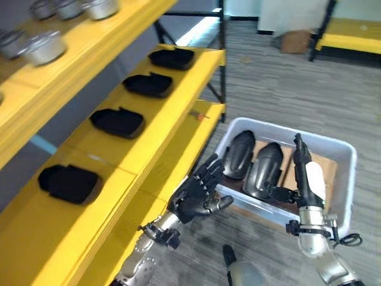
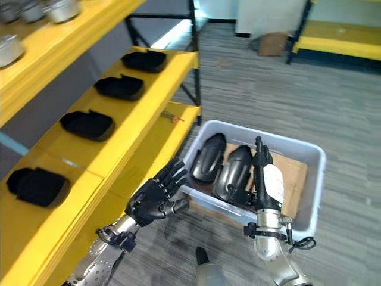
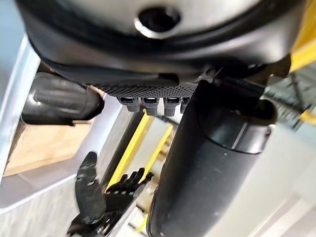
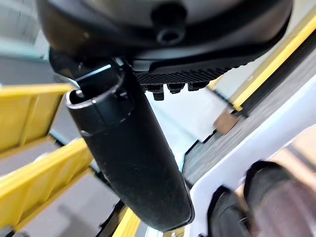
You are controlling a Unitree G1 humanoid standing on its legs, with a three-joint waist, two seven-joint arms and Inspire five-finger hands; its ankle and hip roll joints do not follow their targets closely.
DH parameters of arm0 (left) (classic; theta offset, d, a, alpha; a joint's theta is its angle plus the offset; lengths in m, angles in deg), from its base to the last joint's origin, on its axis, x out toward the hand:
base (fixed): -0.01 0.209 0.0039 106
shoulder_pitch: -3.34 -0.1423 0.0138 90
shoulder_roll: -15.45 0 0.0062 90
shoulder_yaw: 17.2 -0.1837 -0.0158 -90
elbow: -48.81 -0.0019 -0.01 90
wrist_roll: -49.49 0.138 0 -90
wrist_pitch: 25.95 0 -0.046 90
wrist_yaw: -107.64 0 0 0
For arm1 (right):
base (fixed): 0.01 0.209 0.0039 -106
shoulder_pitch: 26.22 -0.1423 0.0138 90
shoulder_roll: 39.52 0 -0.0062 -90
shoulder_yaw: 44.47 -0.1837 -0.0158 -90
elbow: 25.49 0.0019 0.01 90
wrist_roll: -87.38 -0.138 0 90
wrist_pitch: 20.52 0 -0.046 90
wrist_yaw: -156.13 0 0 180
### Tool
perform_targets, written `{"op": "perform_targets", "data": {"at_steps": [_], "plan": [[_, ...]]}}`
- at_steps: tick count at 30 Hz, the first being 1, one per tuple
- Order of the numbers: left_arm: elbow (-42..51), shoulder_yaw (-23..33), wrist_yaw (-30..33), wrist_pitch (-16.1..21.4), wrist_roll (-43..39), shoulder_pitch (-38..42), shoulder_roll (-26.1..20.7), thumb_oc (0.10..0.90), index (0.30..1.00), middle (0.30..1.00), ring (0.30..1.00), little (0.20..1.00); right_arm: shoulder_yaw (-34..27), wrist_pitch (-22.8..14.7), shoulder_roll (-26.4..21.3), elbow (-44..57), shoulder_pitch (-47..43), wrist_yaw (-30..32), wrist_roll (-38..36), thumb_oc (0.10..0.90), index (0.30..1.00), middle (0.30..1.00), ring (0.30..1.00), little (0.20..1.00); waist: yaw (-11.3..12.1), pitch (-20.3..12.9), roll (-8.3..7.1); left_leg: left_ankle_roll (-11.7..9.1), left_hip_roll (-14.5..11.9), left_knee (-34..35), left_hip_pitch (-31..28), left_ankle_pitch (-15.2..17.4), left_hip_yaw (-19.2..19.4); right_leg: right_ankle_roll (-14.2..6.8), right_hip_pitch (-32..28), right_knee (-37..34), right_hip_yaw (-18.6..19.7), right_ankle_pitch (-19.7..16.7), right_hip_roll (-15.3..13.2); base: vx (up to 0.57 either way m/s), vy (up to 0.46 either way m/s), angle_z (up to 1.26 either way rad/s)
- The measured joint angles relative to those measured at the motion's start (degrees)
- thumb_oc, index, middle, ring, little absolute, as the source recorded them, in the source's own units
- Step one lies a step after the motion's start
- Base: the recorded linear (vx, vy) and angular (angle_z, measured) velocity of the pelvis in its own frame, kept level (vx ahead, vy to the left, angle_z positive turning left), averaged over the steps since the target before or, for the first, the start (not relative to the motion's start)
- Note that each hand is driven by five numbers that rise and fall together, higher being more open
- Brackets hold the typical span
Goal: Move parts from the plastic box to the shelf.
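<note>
I'm looking down at the yellow shelf (image 1: 172,119) on my left, and everything here I'll place off the plastic box (image 1: 348,156) that sits on the grey carpet (image 1: 286,89) just beside the shelf's lower boards. On the middle board, running away from the box, four black parts (image 1: 117,121) lie in a row, well apart from each other, each lying flat with its long axis roughly across the board. Above them, on the top board, some silver metal cans (image 1: 44,47) stand. My left hand (image 1: 196,193) hangs between the shelf edge and the near left corner of the box, thumb toward the box, fingers spread and relaxed, holding nothing. Inside the box, toward its shelf side, two black parts (image 1: 253,161) lie side by side, touching, their long axes pointing from the box's near wall toward its far wall, rounded ends away from me. A brown cardboard sheet (image 1: 324,170) lines the box bottom under them. My right hand (image 1: 306,173) stands over the middle of the box, just beside the parts, fingers straight and pointing to the far wall, thumb out toward the parts, gripping nothing. Beyond the box, a cardboard carton (image 1: 296,42) sits by another yellow rack (image 1: 348,33).
</note>
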State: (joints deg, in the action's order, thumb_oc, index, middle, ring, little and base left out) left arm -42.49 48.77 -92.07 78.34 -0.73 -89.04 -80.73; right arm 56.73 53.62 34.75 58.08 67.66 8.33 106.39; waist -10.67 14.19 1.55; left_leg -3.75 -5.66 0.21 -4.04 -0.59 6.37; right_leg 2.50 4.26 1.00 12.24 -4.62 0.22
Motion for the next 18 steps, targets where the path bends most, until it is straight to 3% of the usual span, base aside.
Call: {"op": "perform_targets", "data": {"at_steps": [1,3,6,7,8,9,10,13,16,18], "plan": [[-0.07,1.11,0.22,0.01,-0.01,-0.73,-0.03,0.900,1.000,1.000,1.000,1.000,0.06,-0.04,-0.32,0.01,0.65,-0.76,0.00,0.900,1.000,1.000,1.000,1.000,0.03,-0.02,-0.45,0.92,2.55,1.31,1.30,0.29,-3.12,0.05,-0.55,-0.57,1.35,-0.04,-0.03,0.13,0.021,-1.16],[-0.18,2.88,0.05,0.02,-0.09,-2.52,-0.40,0.900,1.000,1.000,1.000,1.000,0.10,-0.08,-0.59,0.06,1.85,-1.02,0.01,0.900,1.000,1.000,1.000,1.000,0.30,-0.04,-0.73,1.42,4.81,2.18,4.19,0.22,-3.70,0.10,-1.08,-0.68,0.75,-0.04,-0.18,0.11,0.026,-0.95],[-0.55,4.12,-1.04,0.02,-0.23,-4.29,-1.28,0.900,1.000,1.000,1.000,1.000,0.89,0.09,-1.05,0.07,4.69,-0.94,0.03,0.900,1.000,1.000,1.000,1.000,0.24,-0.96,1.81,3.96,3.55,-0.35,11.45,2.89,-3.68,-0.33,-0.90,-0.59,-3.04,0.15,1.72,0.09,0.048,-0.56],[-1.17,4.22,-2.00,0.21,-0.49,-4.33,-1.35,0.900,1.000,1.000,1.000,1.000,2.00,0.29,-0.77,-0.75,5.02,-0.50,0.09,0.900,1.000,1.000,1.000,1.000,0.81,-0.97,2.07,3.18,3.57,-3.16,12.95,1.93,-5.87,-0.77,-0.45,-0.40,-2.43,0.68,2.21,0.12,0.094,-0.59],[-1.53,4.22,-2.60,0.21,-0.76,-4.53,-1.37,0.900,1.000,1.000,1.000,1.000,3.21,0.67,-1.03,-0.90,4.99,-0.41,0.26,0.900,1.000,1.000,1.000,1.000,2.08,-0.92,2.37,2.56,3.78,-3.28,13.10,2.01,-6.61,-1.48,0.61,1.75,-1.94,1.42,3.32,0.19,0.156,-1.18],[-1.37,4.69,-3.20,0.43,-0.98,-5.55,-2.19,0.900,1.000,1.000,1.000,1.000,4.98,0.71,-0.39,-1.82,3.70,-0.42,1.34,0.900,1.000,1.000,1.000,1.000,4.79,-0.70,1.81,0.78,4.49,-4.10,12.78,1.57,-6.98,-2.52,6.24,15.05,-3.52,6.53,4.44,0.22,0.222,-1.69],[-2.30,4.33,-3.48,0.95,-1.15,-8.11,-2.88,0.900,1.000,1.000,1.000,1.000,6.80,0.45,-0.32,-2.34,2.31,-0.49,3.43,0.900,1.000,1.000,1.000,1.000,6.21,-0.13,0.57,3.35,9.11,-5.26,9.73,-0.51,-11.08,-0.41,4.68,19.81,-3.62,13.07,2.96,0.21,0.231,-1.41],[-2.05,4.51,-4.71,1.07,-1.19,-8.06,-2.97,0.900,1.000,1.000,1.000,1.000,5.50,0.88,-0.60,-0.68,2.48,-0.41,3.53,0.900,1.000,1.000,1.000,1.000,4.78,-0.21,2.21,4.65,9.92,-2.89,8.66,-2.22,-10.58,-2.46,3.21,17.56,-3.01,13.23,2.10,0.14,0.170,-0.26],[-2.08,4.44,-4.79,1.13,-1.21,-6.10,-2.99,0.900,1.000,1.000,1.000,1.000,5.41,1.36,-0.60,-0.62,2.45,-0.26,4.05,0.900,1.000,1.000,1.000,1.000,4.48,-0.12,0.59,5.72,10.42,0.60,6.65,-3.65,-9.69,-2.74,2.72,16.39,-2.58,13.17,1.10,0.15,0.180,-0.09],[-2.07,4.00,-4.84,1.13,-1.21,-5.08,-3.03,0.900,1.000,1.000,1.000,1.000,5.39,1.80,-0.58,-0.62,2.40,-0.18,4.36,0.900,1.000,1.000,1.000,1.000,4.52,-0.11,0.45,6.77,10.44,2.91,5.08,-4.77,-9.62,-3.27,1.38,14.84,-2.47,12.73,0.87,0.12,0.139,-0.04]]}}
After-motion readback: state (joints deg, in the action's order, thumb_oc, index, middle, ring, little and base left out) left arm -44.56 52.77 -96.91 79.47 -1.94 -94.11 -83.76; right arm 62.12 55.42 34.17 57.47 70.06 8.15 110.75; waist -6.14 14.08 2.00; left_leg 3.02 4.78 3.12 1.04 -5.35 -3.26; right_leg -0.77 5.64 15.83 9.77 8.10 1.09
